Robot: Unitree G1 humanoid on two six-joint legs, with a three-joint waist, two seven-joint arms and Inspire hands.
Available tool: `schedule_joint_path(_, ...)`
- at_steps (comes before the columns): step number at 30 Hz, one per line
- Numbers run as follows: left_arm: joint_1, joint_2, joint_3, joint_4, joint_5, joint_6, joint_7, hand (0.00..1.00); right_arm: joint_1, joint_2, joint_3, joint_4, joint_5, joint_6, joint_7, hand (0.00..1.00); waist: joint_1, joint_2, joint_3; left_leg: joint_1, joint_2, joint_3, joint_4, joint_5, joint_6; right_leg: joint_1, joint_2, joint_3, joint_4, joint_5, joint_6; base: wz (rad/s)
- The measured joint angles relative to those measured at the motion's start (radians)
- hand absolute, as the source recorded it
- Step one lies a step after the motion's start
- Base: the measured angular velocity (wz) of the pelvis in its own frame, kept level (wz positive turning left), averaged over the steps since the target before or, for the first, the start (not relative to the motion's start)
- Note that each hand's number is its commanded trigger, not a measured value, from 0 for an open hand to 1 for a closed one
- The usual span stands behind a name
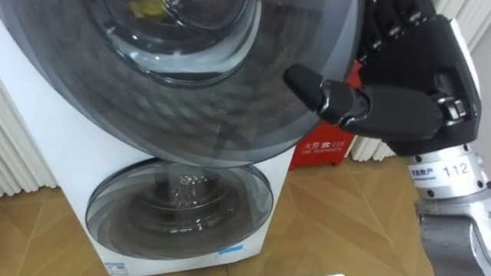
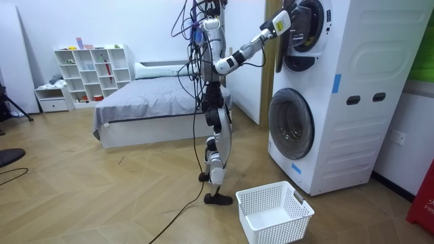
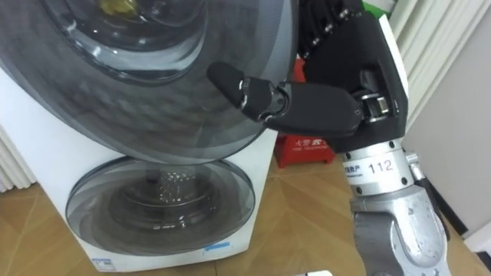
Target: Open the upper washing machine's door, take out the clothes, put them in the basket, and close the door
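Reaching the right rim of the upper door (image 1: 192, 115), the right hand (image 1: 406, 92) sits at upper right of frame; it is open, not gripping. Yellowish cloth (image 1: 146, 8) shows behind the glass at top centre, probably light, soft and limp, best grabbed by a bunched fold.

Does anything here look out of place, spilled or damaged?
Nothing stands out. The right hand is at the edge of the upper door; the lower door is shut; the basket stands upright, empty.

Upper door (image 1: 192, 115) partly hides the right hand (image 1: 410, 96)
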Motion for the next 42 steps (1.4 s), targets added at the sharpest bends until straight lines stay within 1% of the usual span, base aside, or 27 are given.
schedule_joint_path(5,-0.003,0.004,0.0,0.001,0.0,0.0,-0.005,0.0,0.0,-0.001,0.012,0.0,-0.002,0.0,0.0,0.0,-0.001,-0.001,0.0,-0.004,0.007,-0.004,0.003,0.003,-0.005,0.001,0.005,-0.007,-0.002,0.002,-0.004,0.01)
schedule_joint_path(10,-0.01,0.006,0.0,0.001,0.0,0.004,-0.012,0.0,0.0,-0.008,0.035,0.0,-0.002,-0.001,0.01,0.0,-0.004,0.001,0.0001,0.0,0.013,-0.005,0.003,0.008,-0.013,0.004,0.012,-0.004,-0.003,0.007,-0.013,-0.02)
schedule_joint_path(16,-0.012,0.002,0.0,0.005,-0.004,0.004,-0.007,0.0,0.0,-0.013,0.037,0.0,0.002,-0.002,0.041,0.0,-0.006,0.008,0.0041,0.004,0.014,-0.006,0.007,0.008,-0.014,0.011,0.013,-0.005,-0.003,0.008,-0.014,0.0)
schedule_joint_path(18,-0.012,-0.003,0.0,0.006,-0.006,0.004,-0.003,0.0,0.0,-0.013,0.04,0.0,0.003,-0.002,0.046,0.0,-0.006,0.012,0.0042,0.004,0.014,-0.006,0.008,0.008,-0.014,0.011,0.012,-0.007,-0.003,0.009,-0.015,0.02)
schedule_joint_path(19,-0.012,-0.01,0.0,0.011,-0.012,0.004,0.001,0.0,0.0,-0.013,0.04,0.0,0.019,-0.002,0.055,0.0,-0.01,0.018,0.0048,0.005,0.014,-0.007,0.008,0.008,-0.014,0.013,0.011,-0.009,-0.003,0.009,-0.015,0.05)
schedule_joint_path(20,-0.012,-0.015,0.0,0.017,-0.016,0.004,0.003,0.0,0.0,-0.013,0.044,0.001,0.056,0.0,0.064,0.0,-0.015,0.026,0.0085,0.008,0.013,-0.007,0.009,0.008,-0.014,0.018,0.011,-0.011,-0.004,0.009,-0.014,0.06)
schedule_joint_path(23,-0.009,-0.026,-0.002,0.023,-0.03,0.005,0.01,0.0,-0.001,-0.012,0.065,0.0,0.103,-0.001,0.095,0.0,-0.036,0.042,0.0085,0.008,0.012,-0.01,0.005,0.008,-0.014,0.018,0.009,-0.013,-0.004,0.009,-0.014,0.03)
schedule_joint_path(25,-0.008,-0.029,-0.004,0.023,-0.03,0.004,0.014,0.0,-0.001,-0.012,0.073,0.0,0.103,-0.002,0.115,0.0,-0.044,0.046,0.0068,0.009,0.012,-0.01,0.004,0.008,-0.014,0.018,0.01,-0.013,-0.005,0.008,-0.014,0.0)
schedule_joint_path(27,-0.001,-0.029,-0.002,0.023,-0.03,-0.001,0.019,0.0,0.0,-0.013,0.075,-0.001,0.1,-0.002,0.147,0.0,-0.056,0.046,0.0067,0.011,0.012,-0.01,-0.001,0.008,-0.014,0.019,0.01,-0.009,-0.006,0.008,-0.014,0.0)
schedule_joint_path(31,0.003,-0.028,-0.002,0.023,-0.03,-0.004,0.021,0.0,0.005,-0.014,0.075,-0.001,0.099,-0.002,0.189,0.0,-0.06,0.044,0.0058,0.014,0.011,-0.01,-0.002,0.008,-0.014,0.027,0.01,-0.01,-0.017,0.009,-0.012,0.0)
schedule_joint_path(33,0.004,-0.028,-0.001,0.023,-0.03,-0.004,0.025,0.0,0.007,-0.018,0.077,-0.001,0.099,0.0,0.212,0.0,-0.06,0.042,0.004,0.015,0.011,-0.01,-0.002,0.008,-0.014,0.028,0.01,-0.01,-0.02,0.009,-0.012,0.0)
schedule_joint_path(37,0.004,-0.025,0.0,0.022,-0.03,-0.004,0.031,0.0,0.007,-0.026,0.115,-0.007,0.08,0.014,0.265,0.0,-0.059,0.035,-0.0001,0.013,0.01,-0.011,-0.005,0.008,-0.014,0.031,0.009,-0.013,-0.025,0.008,-0.011,0.05)
schedule_joint_path(40,0.003,-0.019,0.0,0.022,-0.03,-0.004,0.029,0.0,0.008,-0.032,0.121,-0.04,0.061,0.025,0.299,0.0,-0.057,0.028,-0.0052,0.014,0.009,-0.011,-0.005,0.008,-0.014,0.041,0.01,-0.013,-0.036,0.008,-0.01,0.07)
schedule_joint_path(42,0.003,-0.016,0.0,0.021,-0.03,-0.004,0.028,0.0,0.008,-0.053,0.13,-0.07,0.061,0.025,0.312,0.0,-0.059,0.025,-0.0061,0.014,0.009,-0.013,-0.005,0.008,-0.014,0.043,0.01,-0.013,-0.037,0.008,-0.011,0.0)
